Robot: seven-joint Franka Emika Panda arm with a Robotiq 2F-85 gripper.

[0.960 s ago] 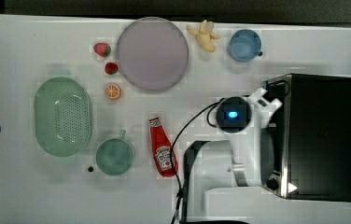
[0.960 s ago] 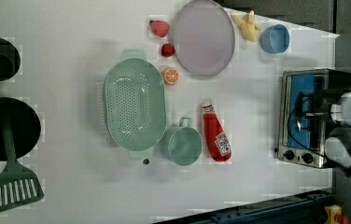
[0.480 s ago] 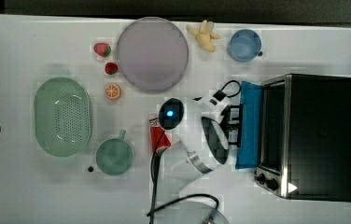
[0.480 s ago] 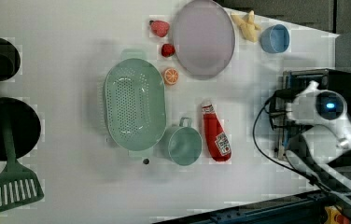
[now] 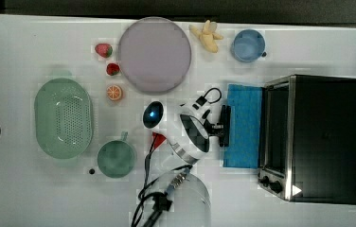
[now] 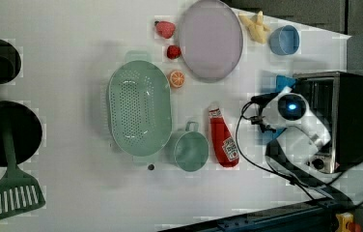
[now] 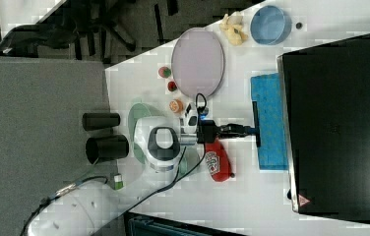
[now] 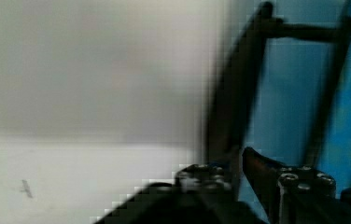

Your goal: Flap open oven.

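So the big boxy black-topped toaster oven [image 5: 325, 137] is sitting at the top view's right, its stiff hinged blue glass door [image 5: 244, 125] lying flat, the claw [image 5: 222, 127] pinching its rigid black bar handle [image 5: 225, 126], looking like the right grab spot

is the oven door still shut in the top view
No, the oven has its blue glass door flapped down flat in front of it, with the gripper at the door's black handle.
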